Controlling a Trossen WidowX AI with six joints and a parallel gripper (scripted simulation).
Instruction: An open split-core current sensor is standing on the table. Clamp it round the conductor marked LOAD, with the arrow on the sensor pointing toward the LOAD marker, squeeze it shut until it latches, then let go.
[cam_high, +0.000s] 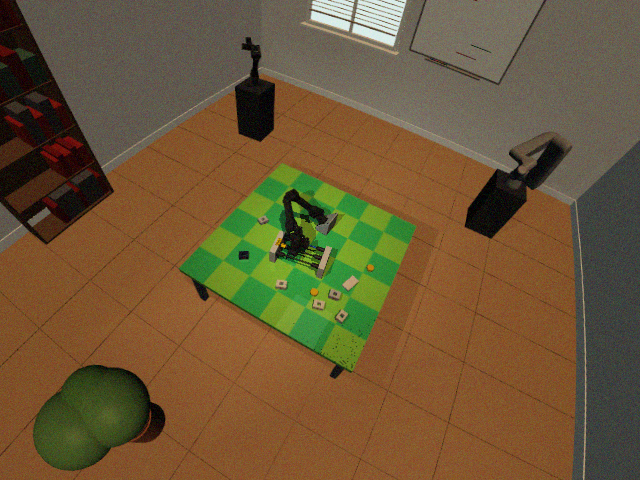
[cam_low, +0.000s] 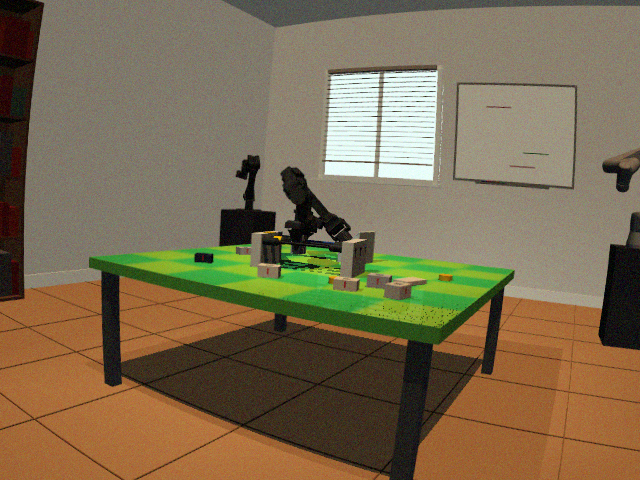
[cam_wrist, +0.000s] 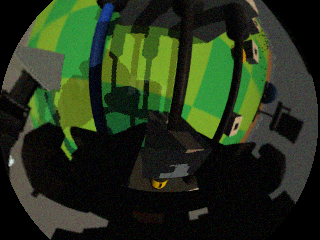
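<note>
A rack holds parallel conductors between two pale brackets (cam_high: 274, 251) (cam_high: 324, 261) (cam_low: 353, 257). One conductor (cam_wrist: 95, 70) is blue and the others are black. The sensor (cam_wrist: 175, 155) is a dark box, at the lower end of the visible middle black conductor (cam_wrist: 182, 70) in the wrist view. Its arrow, its latch and the LOAD lettering cannot be read. My gripper (cam_high: 296, 246) (cam_low: 298, 246) (cam_wrist: 165, 127) is low over the rack near the left bracket. Its dark fingers stand open on both sides of the sensor.
A grey panel (cam_high: 327, 223) (cam_wrist: 46, 65) stands behind the rack. Several small pale boxes, a flat pale block (cam_high: 349, 283), a dark block (cam_high: 243, 255) (cam_low: 203, 257) and orange discs (cam_high: 370, 268) (cam_high: 314, 292) lie on the checkered table (cam_high: 227, 273).
</note>
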